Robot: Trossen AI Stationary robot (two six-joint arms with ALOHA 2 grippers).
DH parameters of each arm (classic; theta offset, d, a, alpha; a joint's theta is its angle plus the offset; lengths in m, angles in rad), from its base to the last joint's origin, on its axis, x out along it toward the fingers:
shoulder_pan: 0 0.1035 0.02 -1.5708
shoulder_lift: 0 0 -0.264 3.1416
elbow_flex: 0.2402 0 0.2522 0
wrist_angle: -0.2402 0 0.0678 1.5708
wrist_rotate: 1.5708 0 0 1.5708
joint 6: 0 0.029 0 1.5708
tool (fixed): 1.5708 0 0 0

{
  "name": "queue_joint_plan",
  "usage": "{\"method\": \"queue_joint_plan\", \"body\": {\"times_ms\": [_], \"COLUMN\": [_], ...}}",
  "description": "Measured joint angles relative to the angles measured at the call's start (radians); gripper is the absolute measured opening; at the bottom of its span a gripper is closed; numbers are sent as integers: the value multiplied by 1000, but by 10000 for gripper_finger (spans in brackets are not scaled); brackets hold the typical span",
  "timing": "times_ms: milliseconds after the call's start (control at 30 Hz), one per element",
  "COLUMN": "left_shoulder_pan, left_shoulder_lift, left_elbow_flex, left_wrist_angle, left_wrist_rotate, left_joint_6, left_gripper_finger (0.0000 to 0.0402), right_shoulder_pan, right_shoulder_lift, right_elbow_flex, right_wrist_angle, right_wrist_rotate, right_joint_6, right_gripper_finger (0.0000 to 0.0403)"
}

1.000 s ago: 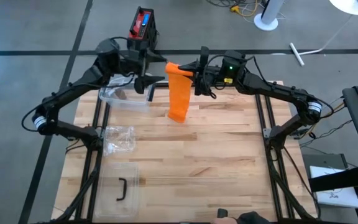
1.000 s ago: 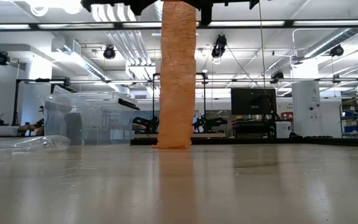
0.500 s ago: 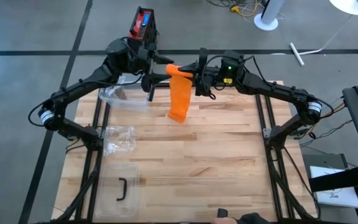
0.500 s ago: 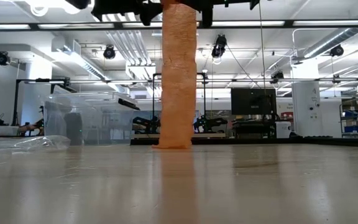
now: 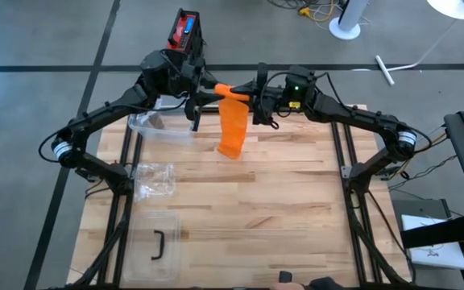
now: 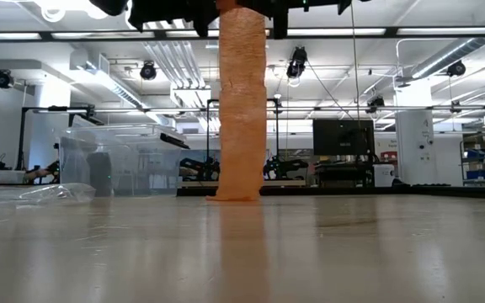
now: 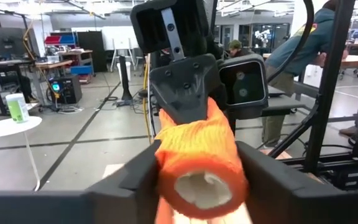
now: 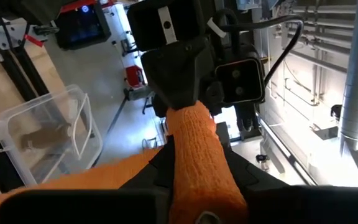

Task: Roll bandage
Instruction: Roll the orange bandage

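holding: right claw [image 5: 246, 98] clamps the bandage [image 5: 233, 129] roll, left claw is still closing around it
tail: hangs to the tabletop [image 5: 280, 201]

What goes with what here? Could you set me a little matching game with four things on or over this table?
Things:
1. orange bandage
2. clear plastic bin
3. clear lid with black handle
4. crumpled clear bag

Places:
A. lying flat at the table's near left corner
B. hanging down between the two grippers
C. at the table's far left edge
D. on the wood between bin and lid

Pairs: 1-B, 2-C, 3-A, 4-D
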Motion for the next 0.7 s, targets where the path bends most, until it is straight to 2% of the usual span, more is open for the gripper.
{"method": "queue_joint_plan", "body": {"times_ms": [167, 267, 433, 567, 700], "left_shoulder_pan": [0, 3, 24, 26, 25], "left_shoulder_lift": [0, -6, -44, -78, -82], "left_elbow_flex": [-1, -1, -2, -2, -4], "left_wrist_angle": [-8, -18, -65, -112, -117], "left_wrist_rotate": [-1, -4, -28, -129, -147], "left_joint_6": [29, 63, 165, 293, 346], "left_gripper_finger": [74, 34, 28, 45, 45], "right_shoulder_pan": [4, 8, 11, 1, -8], "right_shoulder_lift": [8, 8, -2, -19, -11], "right_elbow_flex": [0, 1, 12, 29, 47], "right_wrist_angle": [2, 1, 1, 21, 32], "right_wrist_rotate": [0, 1, 5, 3, 22], "right_joint_6": [6, 116, 502, 795, 968], "right_gripper_finger": [76, 106, 179, 240, 279]}}
